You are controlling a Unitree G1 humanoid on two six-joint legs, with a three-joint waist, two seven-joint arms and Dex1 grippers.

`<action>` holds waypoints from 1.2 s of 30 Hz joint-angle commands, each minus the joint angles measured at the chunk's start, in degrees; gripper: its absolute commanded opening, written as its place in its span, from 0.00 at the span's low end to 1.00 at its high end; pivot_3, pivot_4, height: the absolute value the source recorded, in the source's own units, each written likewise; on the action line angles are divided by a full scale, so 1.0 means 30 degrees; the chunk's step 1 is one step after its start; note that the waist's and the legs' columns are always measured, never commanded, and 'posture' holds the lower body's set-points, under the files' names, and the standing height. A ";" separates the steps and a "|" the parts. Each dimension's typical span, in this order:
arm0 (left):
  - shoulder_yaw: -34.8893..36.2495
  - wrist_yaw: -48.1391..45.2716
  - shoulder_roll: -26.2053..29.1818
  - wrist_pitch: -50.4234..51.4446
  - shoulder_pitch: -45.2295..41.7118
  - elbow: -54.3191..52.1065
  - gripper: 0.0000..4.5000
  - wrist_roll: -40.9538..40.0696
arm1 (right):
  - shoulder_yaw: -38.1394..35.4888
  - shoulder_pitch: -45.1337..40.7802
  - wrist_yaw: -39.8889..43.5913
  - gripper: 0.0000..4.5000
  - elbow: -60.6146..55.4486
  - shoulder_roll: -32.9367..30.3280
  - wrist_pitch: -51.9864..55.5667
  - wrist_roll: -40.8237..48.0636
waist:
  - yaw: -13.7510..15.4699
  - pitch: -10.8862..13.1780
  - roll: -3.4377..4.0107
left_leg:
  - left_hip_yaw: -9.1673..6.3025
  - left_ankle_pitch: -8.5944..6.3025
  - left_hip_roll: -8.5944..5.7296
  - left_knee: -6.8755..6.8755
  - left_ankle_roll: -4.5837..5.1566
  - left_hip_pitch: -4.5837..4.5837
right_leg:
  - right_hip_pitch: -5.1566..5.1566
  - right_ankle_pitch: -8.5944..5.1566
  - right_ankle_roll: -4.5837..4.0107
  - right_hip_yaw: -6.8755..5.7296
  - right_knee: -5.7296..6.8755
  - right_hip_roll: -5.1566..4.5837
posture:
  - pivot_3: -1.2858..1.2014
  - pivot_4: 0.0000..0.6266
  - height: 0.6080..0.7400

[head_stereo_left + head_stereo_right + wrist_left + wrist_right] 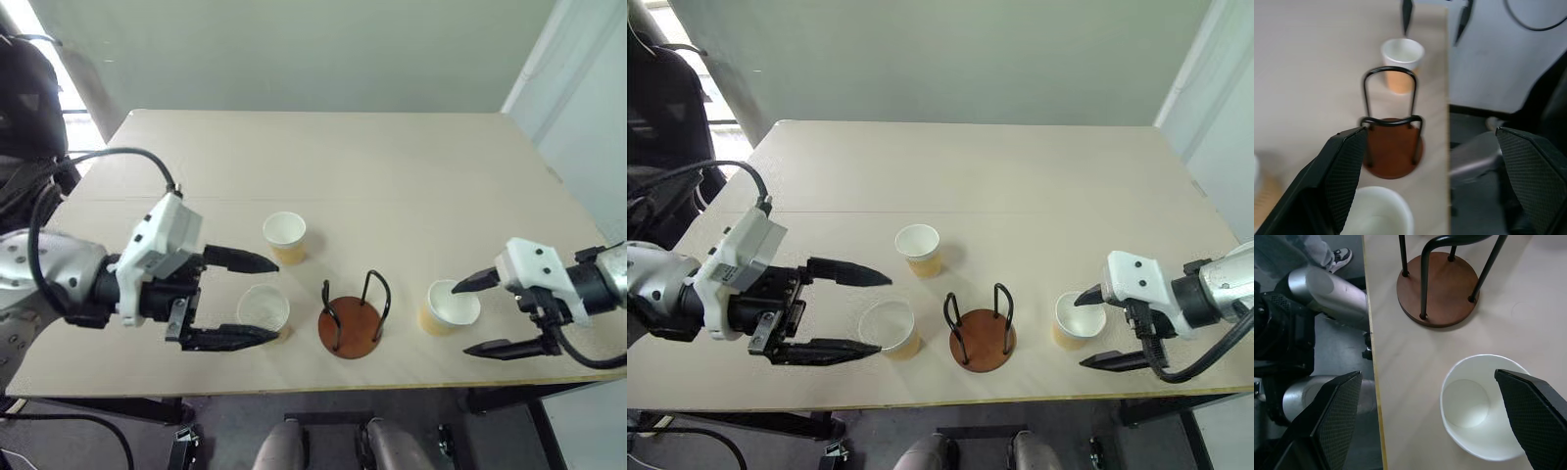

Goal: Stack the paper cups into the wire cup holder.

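Note:
Three paper cups stand upright on the table, tan outside and white inside. One cup [284, 238] is towards the middle, one [263, 310] at the front left, one [451, 306] at the front right. The wire cup holder [353, 318], a reddish-brown disc with black wire loops, stands empty between the two front cups. My left gripper [276, 299] is open, its fingers well above the front-left cup [1378, 213] without touching it. My right gripper [462, 319] is open beside the front-right cup [1481, 406], which stands free below its fingertips.
The light wooden table [343, 166] has its front edge [294, 390] just in front of the holder and the two front cups. Black cables and dark gear [29, 108] sit off the table's left corner. A pale wall [588, 88] runs along the right.

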 commanded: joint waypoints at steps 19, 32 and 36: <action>0.2376 0.0644 0.0670 0.0062 0.0830 -0.1270 1.00 0.0048 | 0.5532 -0.2220 -0.0515 0.79 0.2150 0.0652 -0.3288 -0.4606 | 0.0011 0.0002 -0.0005 | -0.0001 0.0002 -0.0009 0.0027 0.0063 -0.0001 | 0.0018 0.0063 0.0104 0.0023 0.0005 0.0003 | 0.52 0.24 1.00; 0.3952 0.1071 0.0803 0.0740 0.2044 -0.1815 1.00 -0.0690 | 0.6583 -0.2968 0.0316 0.01 0.2915 0.1246 -0.4238 -0.5558 | 0.0020 0.0000 -0.0007 | -0.0002 0.0001 -0.0007 0.0039 0.0065 0.0004 | 0.0024 0.0075 0.0088 0.0022 0.0010 0.0002 | 0.52 0.24 1.00; 0.4187 0.1200 0.0800 0.0828 0.2266 -0.1897 1.00 -0.0789 | 0.6623 -0.3175 0.0602 0.01 0.3188 0.1238 -0.4570 -0.5693 | 0.0014 0.0000 -0.0008 | 0.0001 0.0001 -0.0006 0.0051 0.0066 0.0005 | 0.0024 0.0084 0.0074 0.0023 0.0010 0.0002 | 0.52 0.24 1.00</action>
